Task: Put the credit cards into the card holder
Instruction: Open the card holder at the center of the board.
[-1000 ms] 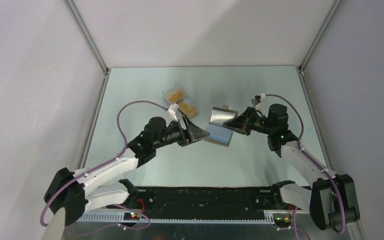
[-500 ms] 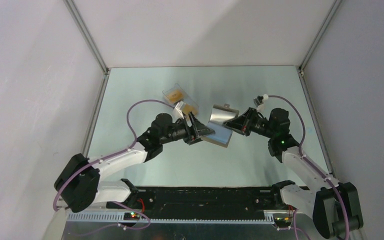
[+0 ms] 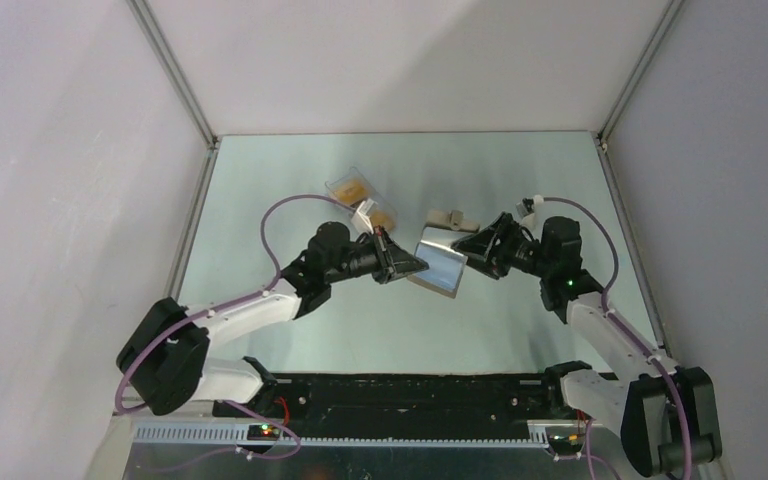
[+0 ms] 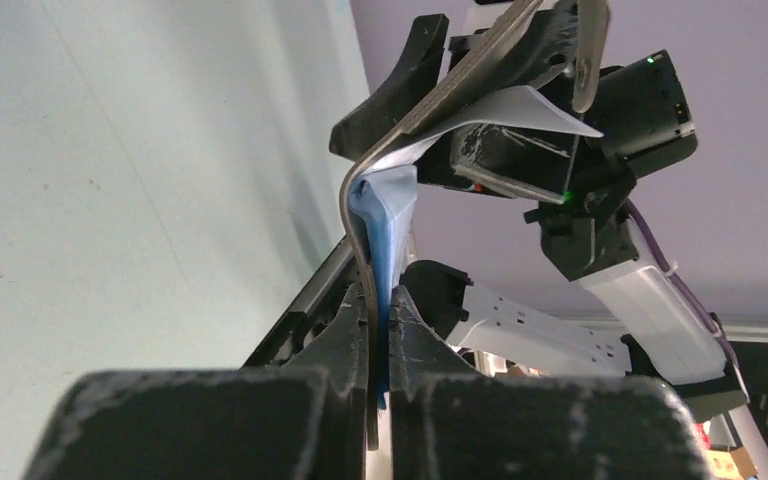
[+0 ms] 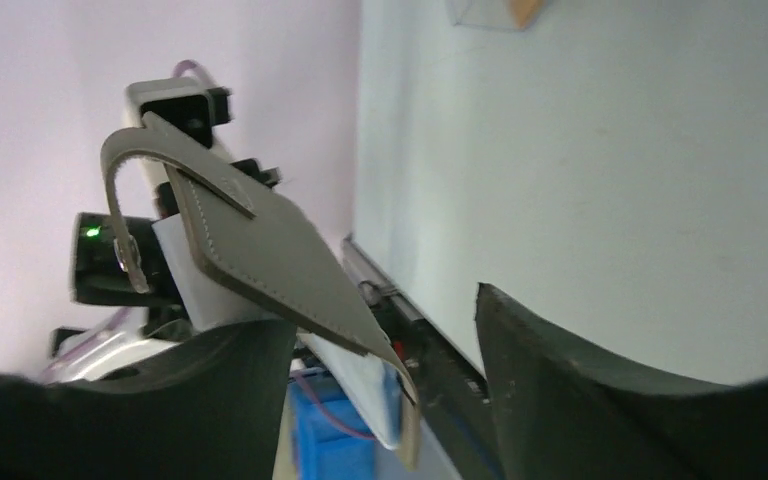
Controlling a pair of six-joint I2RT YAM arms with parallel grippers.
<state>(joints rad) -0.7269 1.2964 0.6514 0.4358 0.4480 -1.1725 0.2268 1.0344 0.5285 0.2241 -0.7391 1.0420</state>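
The grey card holder (image 3: 442, 262) hangs above the table between the two arms, folded open with a pale blue lining. My left gripper (image 3: 412, 265) is shut on its left edge; in the left wrist view the jaws (image 4: 380, 300) pinch the grey flap (image 4: 400, 130) and lining. My right gripper (image 3: 468, 247) stands open at the holder's right side. In the right wrist view the card holder (image 5: 270, 255) sits between the spread fingers of my right gripper (image 5: 385, 310), and contact with either finger cannot be made out. Orange credit cards (image 3: 352, 188) lie in a clear box behind.
The clear plastic box (image 3: 362, 198) with the cards sits on the table just behind my left gripper; its corner shows in the right wrist view (image 5: 490, 10). Grey enclosure walls (image 3: 80, 200) close in both sides and the back.
My left arm reached right and its jaws closed on the card holder's edge. My right gripper, shut on the holder before, has opened. The holder now sits lower.
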